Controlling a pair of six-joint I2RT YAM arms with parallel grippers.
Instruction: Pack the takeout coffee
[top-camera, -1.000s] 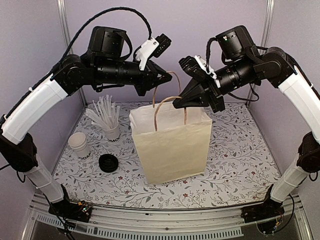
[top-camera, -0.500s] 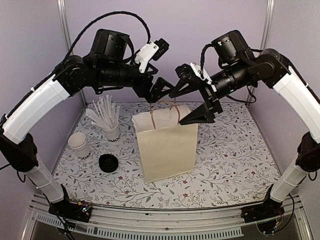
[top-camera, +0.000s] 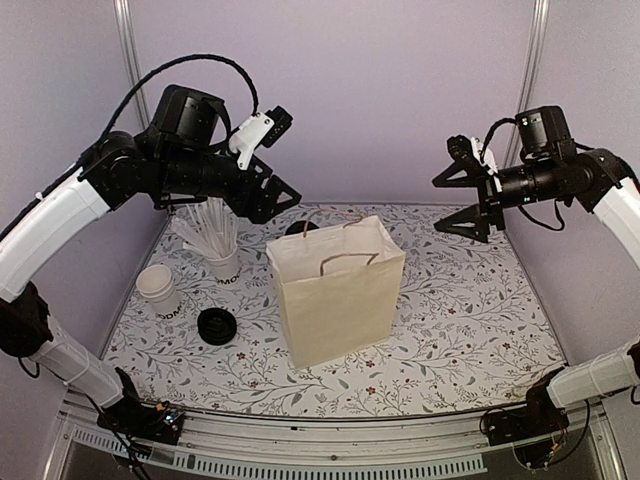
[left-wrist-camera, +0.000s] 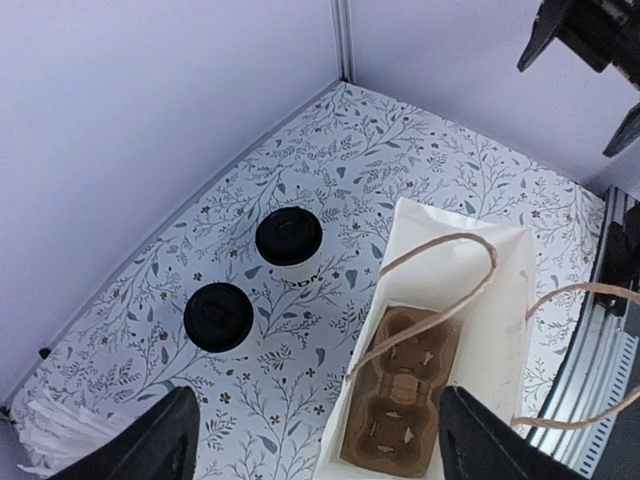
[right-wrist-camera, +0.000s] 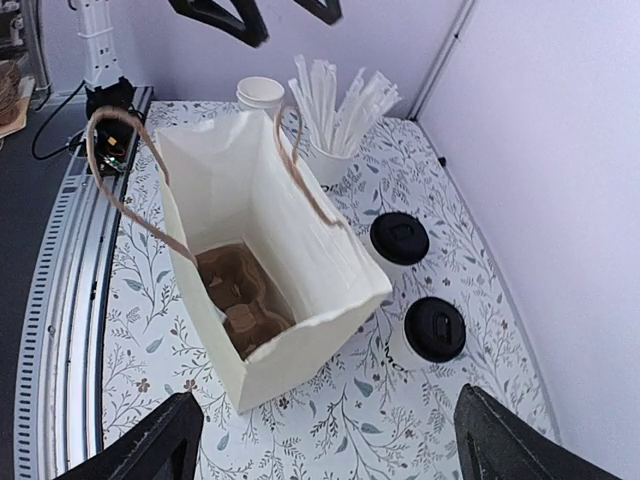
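Standing open at mid-table, the paper bag (top-camera: 335, 295) held only a cardboard carrier (left-wrist-camera: 400, 405). Both takeout coffees (left-wrist-camera: 289, 240) sat unpacked on the table (top-camera: 470, 330) just behind it. Left gripper (top-camera: 272, 203) and right gripper (top-camera: 442, 205) hovered raised, jaws spread, empty. Judged progress: bag prepared, loading not begun.

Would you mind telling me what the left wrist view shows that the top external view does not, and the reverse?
Only the left wrist view shows the cardboard carrier at the bottom of the paper bag, and the two lidded coffees in full behind it. Only the top external view shows the loose black lid and the lidless white cups. Both show the upright bag and the floral table.
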